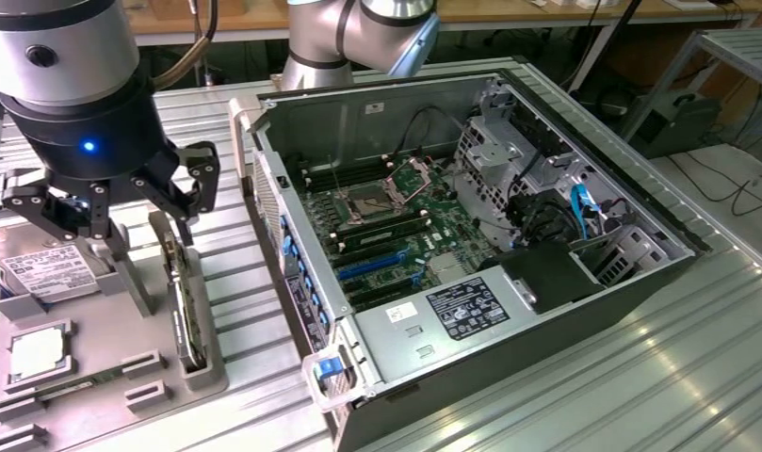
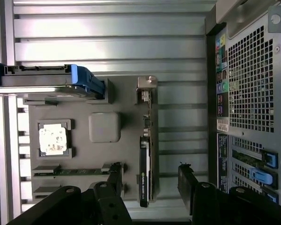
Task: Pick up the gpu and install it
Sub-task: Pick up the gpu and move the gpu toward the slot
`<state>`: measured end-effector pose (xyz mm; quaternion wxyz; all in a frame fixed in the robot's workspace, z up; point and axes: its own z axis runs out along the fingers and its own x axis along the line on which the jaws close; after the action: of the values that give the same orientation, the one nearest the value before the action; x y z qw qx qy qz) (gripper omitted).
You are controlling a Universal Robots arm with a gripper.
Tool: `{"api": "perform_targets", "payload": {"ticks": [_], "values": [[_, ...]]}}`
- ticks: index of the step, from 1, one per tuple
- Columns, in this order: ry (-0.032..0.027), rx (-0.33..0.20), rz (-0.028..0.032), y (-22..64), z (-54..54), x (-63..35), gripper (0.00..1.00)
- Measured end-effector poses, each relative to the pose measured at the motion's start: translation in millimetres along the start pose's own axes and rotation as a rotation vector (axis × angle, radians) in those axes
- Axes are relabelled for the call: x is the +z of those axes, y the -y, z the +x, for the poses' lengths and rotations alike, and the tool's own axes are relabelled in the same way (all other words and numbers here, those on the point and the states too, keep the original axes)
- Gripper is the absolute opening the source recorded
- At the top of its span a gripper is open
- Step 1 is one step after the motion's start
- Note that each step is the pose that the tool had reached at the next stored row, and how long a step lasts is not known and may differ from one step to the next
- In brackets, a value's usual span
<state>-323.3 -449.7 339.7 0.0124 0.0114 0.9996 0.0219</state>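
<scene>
The gpu [image 1: 181,297] stands on its edge in a slot of the grey fixture tray [image 1: 105,330], at the exterior view's left of the open computer case [image 1: 481,235]. In the wrist view the gpu [image 2: 145,159] appears as a thin dark card with its silver bracket [image 2: 146,89] at one end. My gripper [image 1: 139,221] hangs open just above the card. Its two black fingers [image 2: 114,178] straddle the card's end, and the gripper [image 2: 150,180] touches nothing.
The tray also holds a silver hard drive [image 1: 48,268] with blue rails, a square chip [image 2: 53,139] and a memory stick [image 2: 75,171]. Blue expansion slots [image 1: 374,268] lie on the motherboard inside the case. Ribbed metal table [image 1: 682,377] surrounds everything.
</scene>
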Motion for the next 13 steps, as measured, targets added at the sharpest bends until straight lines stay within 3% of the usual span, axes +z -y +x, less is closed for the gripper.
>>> {"api": "perform_targets", "payload": {"ticks": [10, 12, 13], "values": [[-0.0018, -0.003, -0.0002, 4.7, 0.0, 5.6, 0.60], [-0.0020, -0.003, -0.0001, 4.8, 0.1, 6.5, 0.62], [-0.0019, -0.003, -0.0002, 4.9, 0.1, 7.1, 0.68]]}}
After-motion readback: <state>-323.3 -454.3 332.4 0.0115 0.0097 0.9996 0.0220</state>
